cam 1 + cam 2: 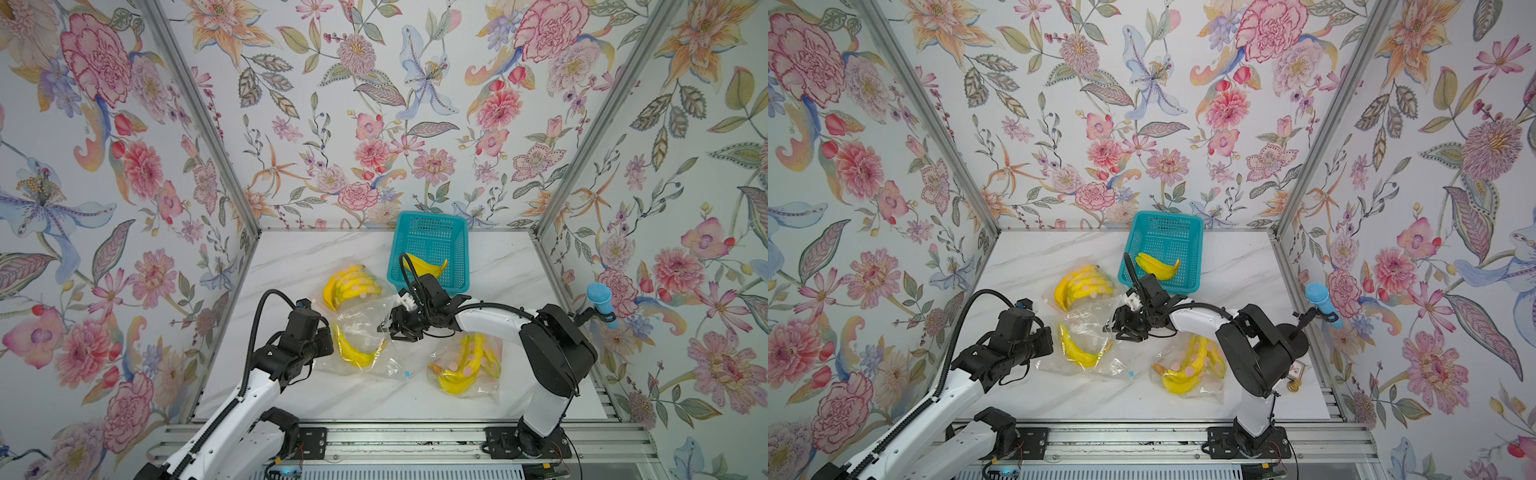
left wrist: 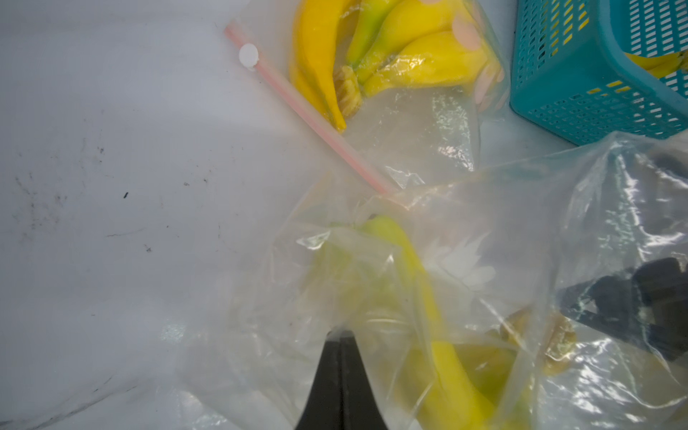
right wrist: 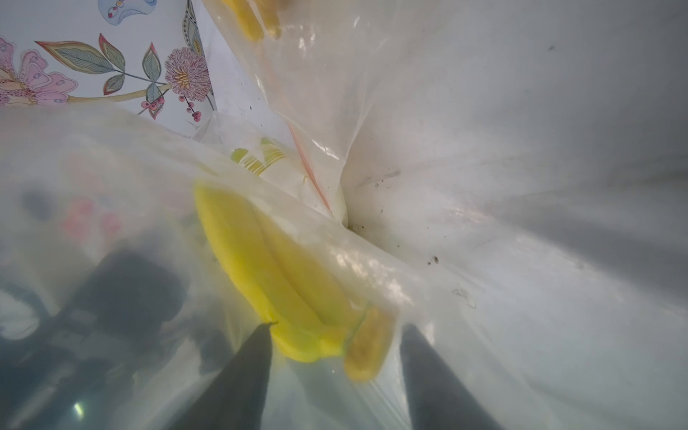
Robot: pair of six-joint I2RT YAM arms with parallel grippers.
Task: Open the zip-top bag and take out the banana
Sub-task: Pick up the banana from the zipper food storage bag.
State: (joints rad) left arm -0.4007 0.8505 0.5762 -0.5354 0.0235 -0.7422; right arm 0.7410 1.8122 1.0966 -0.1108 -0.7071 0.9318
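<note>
Extraction step. Left jaws shut, pinching zip-top bag [image 1: 362,322] film. Right jaws half open, banana [image 3: 286,275] stem end between them, seemingly ungripped; inside bag mouth or not, unclear. Next: close, pull clear.

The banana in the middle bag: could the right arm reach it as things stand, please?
Probably yes. The right tool stands open astride the banana at its stem end, while the left tool pinches the bag. Whether film lies between tool and fruit, I cannot tell.
</note>
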